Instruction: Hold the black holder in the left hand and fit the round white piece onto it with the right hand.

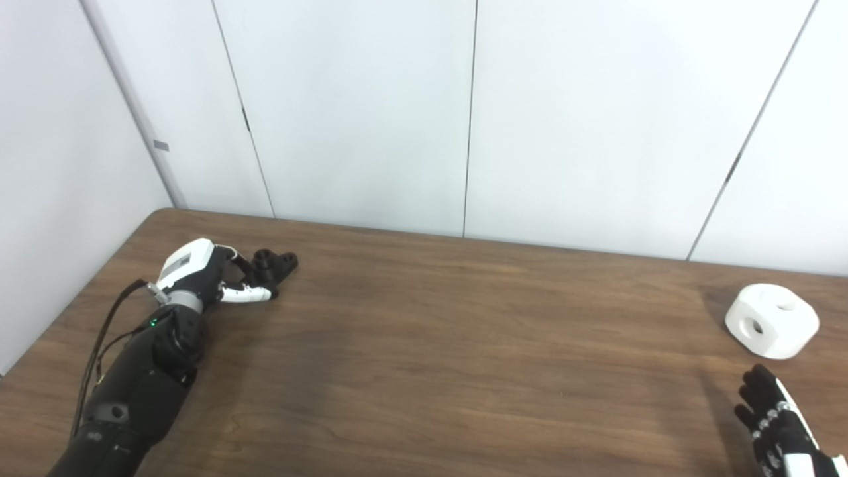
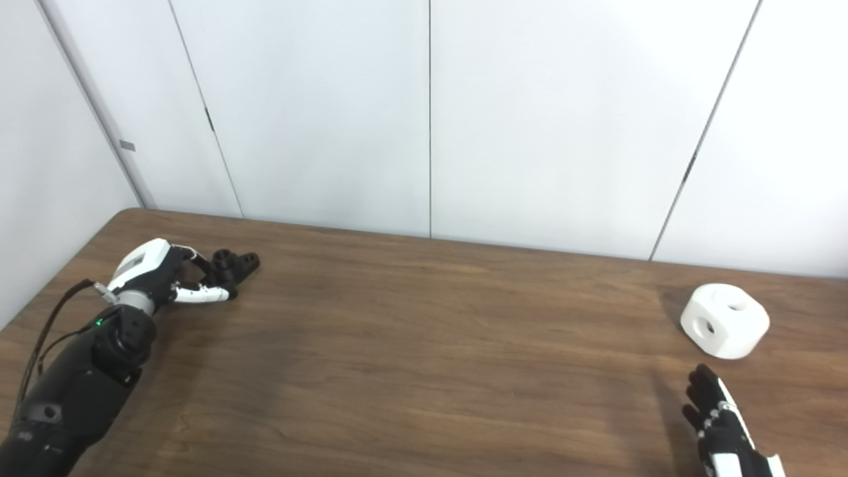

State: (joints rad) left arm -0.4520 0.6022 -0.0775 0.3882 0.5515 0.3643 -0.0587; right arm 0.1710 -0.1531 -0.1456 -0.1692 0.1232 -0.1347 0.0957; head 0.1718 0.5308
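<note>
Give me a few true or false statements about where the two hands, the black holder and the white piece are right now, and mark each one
1. The left hand is at the black holder on the table. True.
2. The round white piece is already fitted onto the holder. False: it sits alone at the table's far right side.
3. The right hand holds the white piece. False: it is open, short of the piece, not touching it.
4. The holder and the white piece lie at opposite sides of the table. True.
</note>
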